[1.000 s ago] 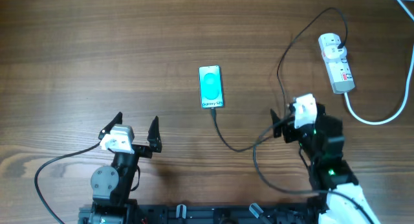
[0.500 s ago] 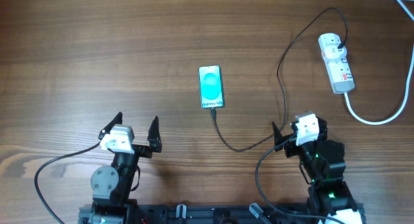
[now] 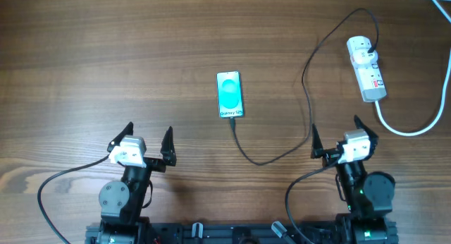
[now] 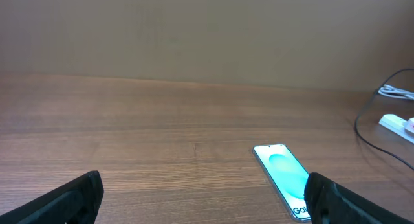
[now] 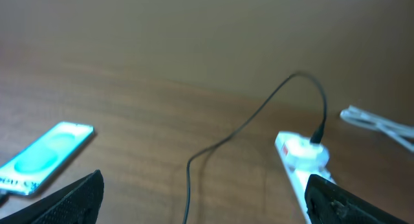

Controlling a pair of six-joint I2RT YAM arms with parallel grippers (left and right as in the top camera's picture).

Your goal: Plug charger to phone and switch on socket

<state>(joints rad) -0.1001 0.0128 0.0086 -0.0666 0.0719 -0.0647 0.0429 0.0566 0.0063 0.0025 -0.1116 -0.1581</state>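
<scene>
Two grippers, both spread wide and holding nothing. The left gripper [image 3: 149, 131] sits below and left of the phone [image 3: 230, 94], which lies face up on the table [image 3: 106, 46]. The charger [image 3: 262, 161] runs from the phone's bottom edge rightward, passing the right gripper [image 3: 335, 127], and up to the socket [image 3: 366, 71], well right of the phone.

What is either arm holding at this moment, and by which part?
Nothing is held: the jaws of the left gripper and the right gripper stand open and empty.
</scene>
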